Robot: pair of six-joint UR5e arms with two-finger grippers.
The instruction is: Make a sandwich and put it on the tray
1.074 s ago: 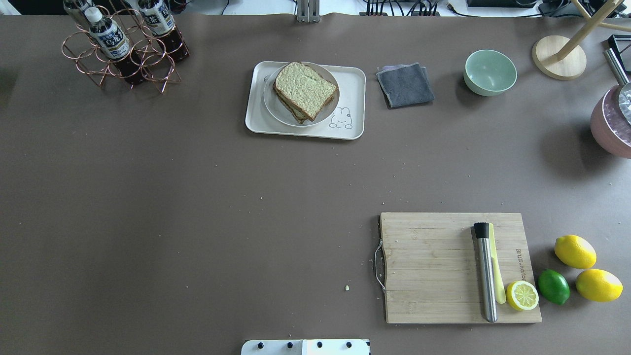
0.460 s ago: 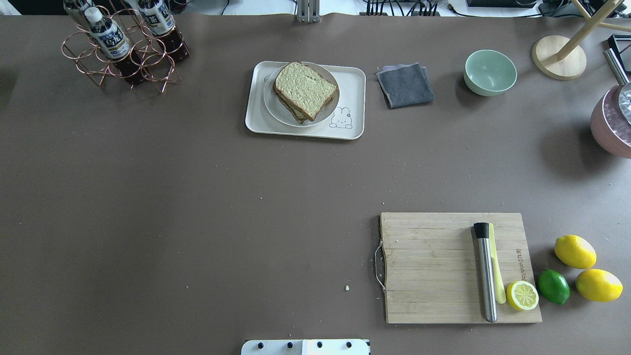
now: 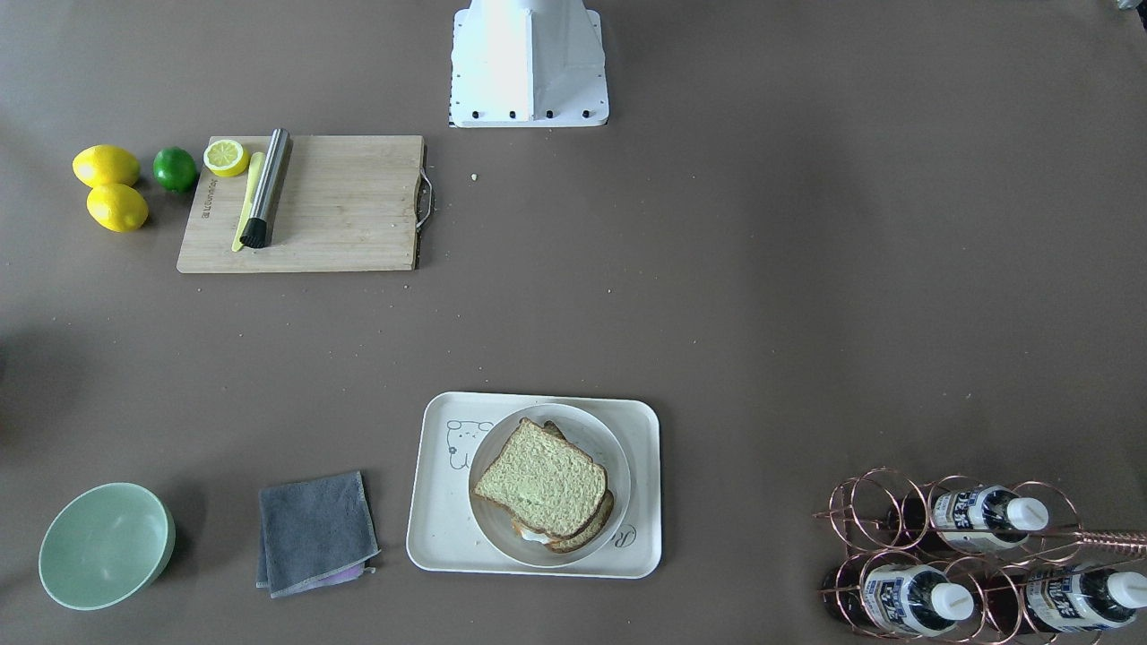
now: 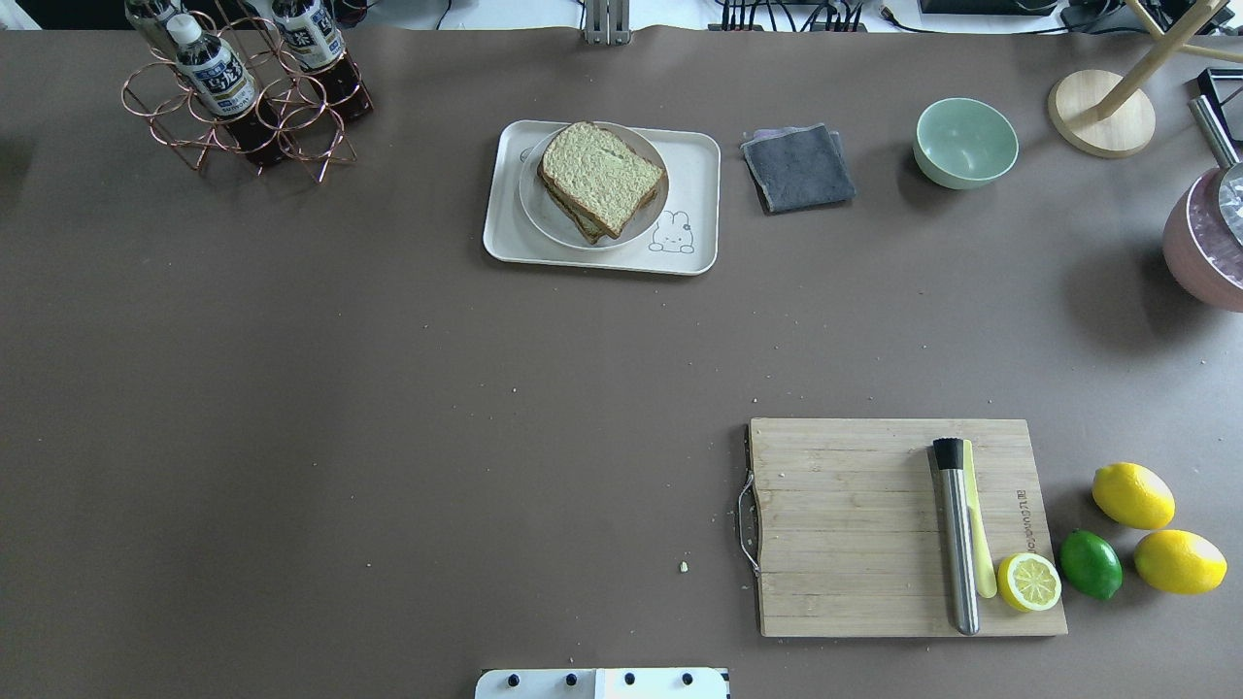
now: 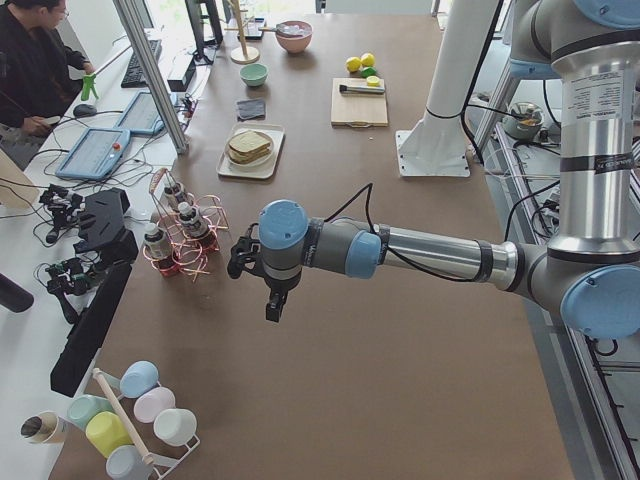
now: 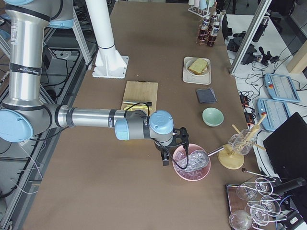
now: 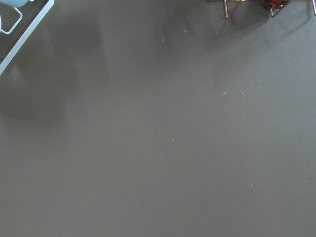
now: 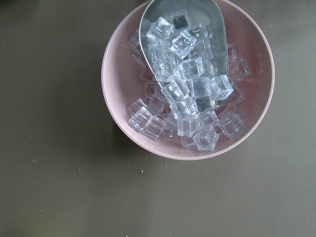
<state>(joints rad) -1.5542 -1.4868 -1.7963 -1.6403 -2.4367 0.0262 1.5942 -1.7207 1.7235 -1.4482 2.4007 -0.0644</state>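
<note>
The sandwich (image 4: 602,175), two greenish-beige slices with brown crust, lies on a small round white plate (image 4: 537,209) on the cream tray (image 4: 694,160) at the far middle of the table. A bit of white egg shows between the slices in the front-facing view (image 3: 535,537). The sandwich (image 3: 542,479) and the tray (image 3: 439,528) show there too. My left gripper (image 5: 238,263) hovers over bare table near the bottle rack, seen only from the side. My right gripper (image 6: 183,135) hovers over a pink bowl. Both are open.
A wooden cutting board (image 4: 845,524) with a steel muddler (image 4: 957,534) and half a lemon (image 4: 1029,582) lies near right. Lemons and a lime sit beside it. A grey cloth (image 4: 798,167), green bowl (image 4: 965,142), bottle rack (image 4: 238,87) and pink ice bowl (image 8: 114,118) stand around.
</note>
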